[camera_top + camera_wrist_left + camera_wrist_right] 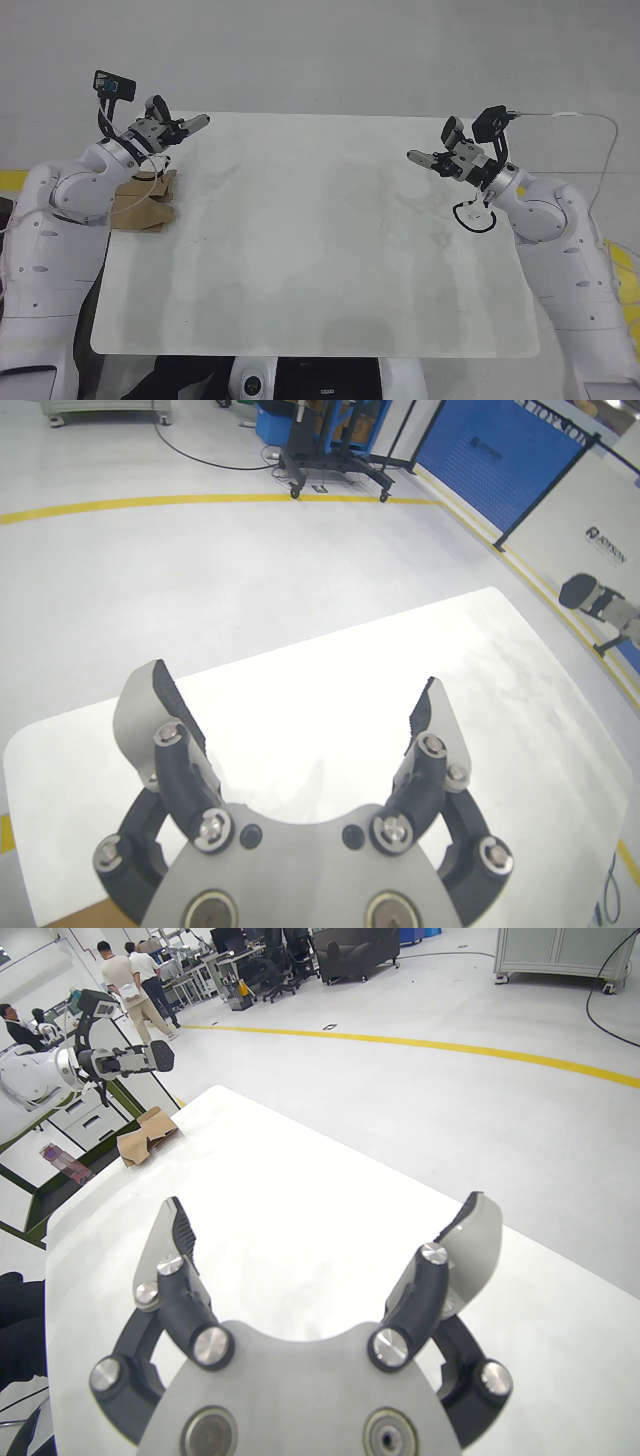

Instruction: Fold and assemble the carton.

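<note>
Carton check: it's a brown, crumpled, half-flattened piece of cardboard sitting at about 9 o'clock on the table in the top view. It's right on the rim and looks to stick out past it a little. Part of it is tucked under the left arm, so from above I can't make out the whole shape. The right wrist view gives a better angle, where a couple of flaps are kinked up off the white top and the rest lies low.

The left gripper hangs at roughly 10 o'clock, over the far corner of the table. It's near the carton but raised above it and not touching it. In its own wrist view the fingers are spread wide, with plain tabletop showing between the pads.

The right gripper is over at about 2 o'clock, near the far edge, pointing in toward the middle of the table. Its fingers are spread wide too, with just white table in the gap. It's well apart from the carton, with pretty much the whole table between them.

Neither gripper is touching the cardboard.
</note>
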Action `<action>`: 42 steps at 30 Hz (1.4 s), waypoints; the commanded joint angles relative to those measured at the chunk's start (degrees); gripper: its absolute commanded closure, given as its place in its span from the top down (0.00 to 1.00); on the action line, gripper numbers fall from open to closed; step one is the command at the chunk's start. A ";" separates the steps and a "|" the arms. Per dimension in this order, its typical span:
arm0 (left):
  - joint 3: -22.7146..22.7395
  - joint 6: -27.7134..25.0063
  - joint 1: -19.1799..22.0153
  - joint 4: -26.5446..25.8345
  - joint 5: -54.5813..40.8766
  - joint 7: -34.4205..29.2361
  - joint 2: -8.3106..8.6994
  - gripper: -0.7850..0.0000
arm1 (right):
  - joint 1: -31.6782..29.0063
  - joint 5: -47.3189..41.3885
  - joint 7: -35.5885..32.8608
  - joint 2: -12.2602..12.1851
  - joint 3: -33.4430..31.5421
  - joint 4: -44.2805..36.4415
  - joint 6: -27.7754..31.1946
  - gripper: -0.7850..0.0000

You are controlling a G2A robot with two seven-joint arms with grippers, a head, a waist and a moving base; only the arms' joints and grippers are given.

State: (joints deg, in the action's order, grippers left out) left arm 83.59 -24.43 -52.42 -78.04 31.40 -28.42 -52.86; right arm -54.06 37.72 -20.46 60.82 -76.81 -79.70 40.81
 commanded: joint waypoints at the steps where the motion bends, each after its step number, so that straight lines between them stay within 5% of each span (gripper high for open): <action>1: 1.28 2.02 0.00 0.44 -1.15 -0.69 0.15 1.00 | 0.00 0.00 0.00 0.00 0.00 0.00 0.00 1.00; 15: 13.29 12.36 1.94 9.09 -17.79 -9.87 1.79 1.00 | 0.00 0.00 0.00 0.00 0.00 0.00 0.00 1.00; 29: 21.25 10.40 1.20 15.62 -18.34 -11.34 4.04 1.00 | 0.00 0.00 0.00 0.00 0.00 0.00 0.00 1.00; 42: 24.24 11.65 -2.64 23.25 -15.94 -10.98 5.41 1.00 | 0.00 0.00 0.00 0.00 0.00 0.00 0.00 1.00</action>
State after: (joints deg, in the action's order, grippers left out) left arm 107.83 -12.68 -54.74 -55.04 15.53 -39.25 -47.49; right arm -54.06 37.72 -20.46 60.82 -76.81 -79.70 40.81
